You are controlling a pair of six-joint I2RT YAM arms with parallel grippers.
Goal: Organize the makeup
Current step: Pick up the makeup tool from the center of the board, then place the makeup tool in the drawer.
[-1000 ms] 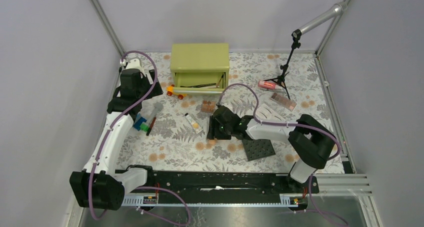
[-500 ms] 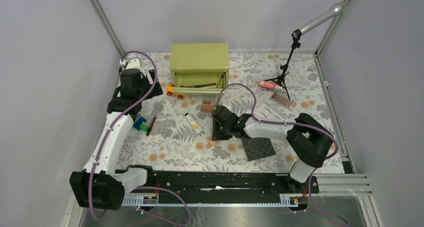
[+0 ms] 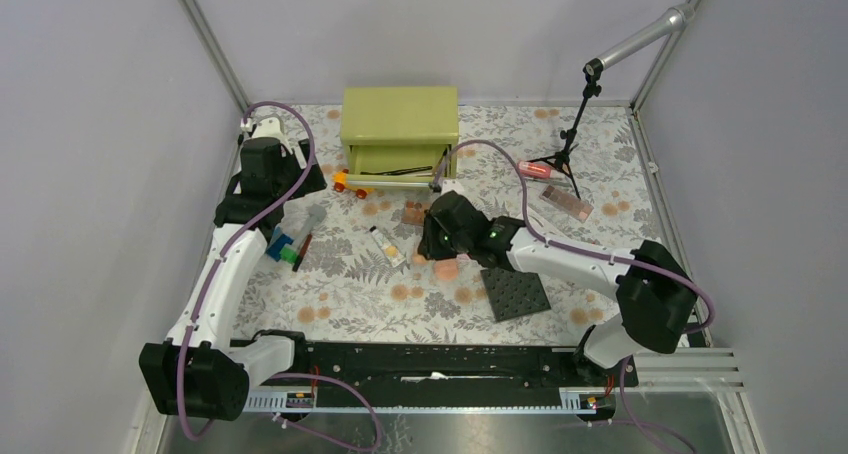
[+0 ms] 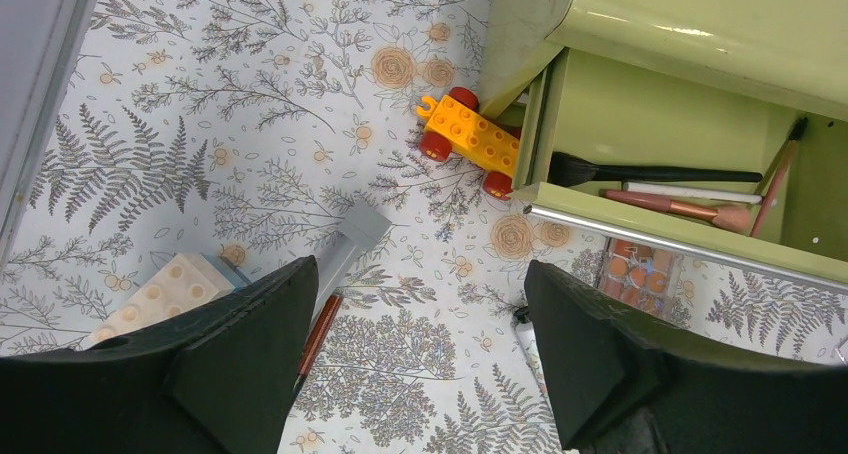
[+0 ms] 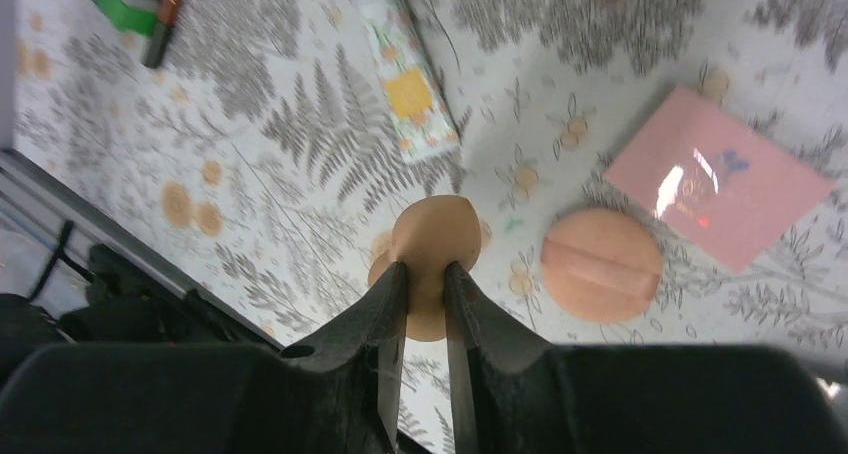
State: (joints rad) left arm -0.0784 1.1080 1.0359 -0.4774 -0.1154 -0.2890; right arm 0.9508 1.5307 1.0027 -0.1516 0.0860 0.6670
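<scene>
A robot lab cell: plain grey walls (image 3: 90, 124) on aluminium frame (image 3: 207, 39), arms (image 3: 222, 269) bolted to a rail (image 3: 430, 359), a tripod (image 3: 578, 119) on the floral tabletop (image 3: 340, 294).

Quick look at how our two arms are sitting

Our left arm (image 3: 215, 274) reaches far back along the left side, and our left pincer (image 4: 420, 274) faces down with its fingers (image 4: 250, 354) spread wide apart. Our right arm (image 3: 580, 262) stretches left toward the middle, right pincer (image 5: 425, 269) squeezed tight on a peach sponge (image 5: 437, 236).
</scene>
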